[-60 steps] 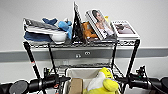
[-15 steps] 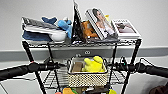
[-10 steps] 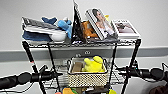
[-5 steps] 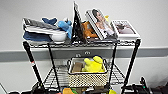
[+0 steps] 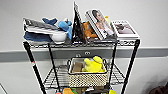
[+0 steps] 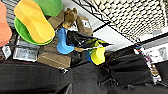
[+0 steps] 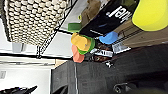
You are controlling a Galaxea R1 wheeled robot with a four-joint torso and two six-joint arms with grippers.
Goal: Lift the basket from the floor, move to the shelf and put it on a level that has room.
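One basket point(image 5: 87, 75) sits on the shelf's point(image 5: 33, 67) middle wire level point(image 5: 53, 77), at six o'clock below the books point(image 5: 101, 23), with a yellow toy point(image 5: 93, 65) inside. At ten o'clock stands a white bowl point(image 5: 58, 37). Both grippers are open.

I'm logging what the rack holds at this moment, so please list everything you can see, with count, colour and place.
shelf: one, black poles, black wire tiers, against a pale wall.
basket: one, cream woven, on the middle level.
yellow plush toy: one, inside the basket.
brown block: one, inside the basket beside the plush.
books and magazines: several, top tier.
white bowl: one, top tier.
blue plush: one, top tier.
colourful blocks: several, yellow, green, orange, blue, lowest tier.
floor: dark carpet.
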